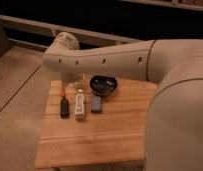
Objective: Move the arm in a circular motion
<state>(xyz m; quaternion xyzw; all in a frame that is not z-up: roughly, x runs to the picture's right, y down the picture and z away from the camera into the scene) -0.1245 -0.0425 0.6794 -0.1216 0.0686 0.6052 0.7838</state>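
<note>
From the left: the arm's (110, 60) rounded joint (65, 47) hangs above the far left corner of the table (95, 140). A short part drops from this joint toward the table edge, and this is the gripper, but I cannot tell its state. I give places from the joint and not from the gripper.

Just under the joint and a little nearer to me three small things lie in a row: a black bar (64, 107), a white tube (80, 104) and a grey-blue block (96, 103). Behind the block is a dark bowl (103, 85), partly under the arm. Then the arm goes to the right — one thick tube, then the very big segment that fills the right side.

About progress: nothing on the table marks a circle, so I cannot say how much is done. I judge the arm is somewhere on its loop — how much is left, I cannot say.
</note>
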